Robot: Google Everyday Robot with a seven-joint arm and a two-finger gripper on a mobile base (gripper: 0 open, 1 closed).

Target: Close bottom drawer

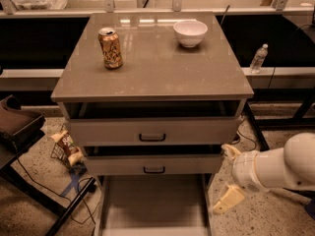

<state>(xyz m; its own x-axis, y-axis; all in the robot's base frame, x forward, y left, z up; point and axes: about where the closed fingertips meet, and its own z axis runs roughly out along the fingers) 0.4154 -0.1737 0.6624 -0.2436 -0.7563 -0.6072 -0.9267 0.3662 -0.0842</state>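
The cabinet [152,77] has three pale drawers, all pulled out. The bottom drawer [152,205] is the lowest one and stands out the farthest, with its bare inside showing down to the frame's lower edge. Its handle is out of view. The top drawer [152,131] and the middle drawer [153,164] stand slightly out, each with a black handle. My gripper [228,176] is low at the right, just beside the bottom drawer's right side. It is open and empty, with one finger [230,151] up and the other pointing down.
A drink can [110,48] and a white bowl [190,32] stand on the cabinet top. A water bottle [258,58] is at the back right. A snack bag [66,146], cables and a dark stand [19,127] are on the floor at the left.
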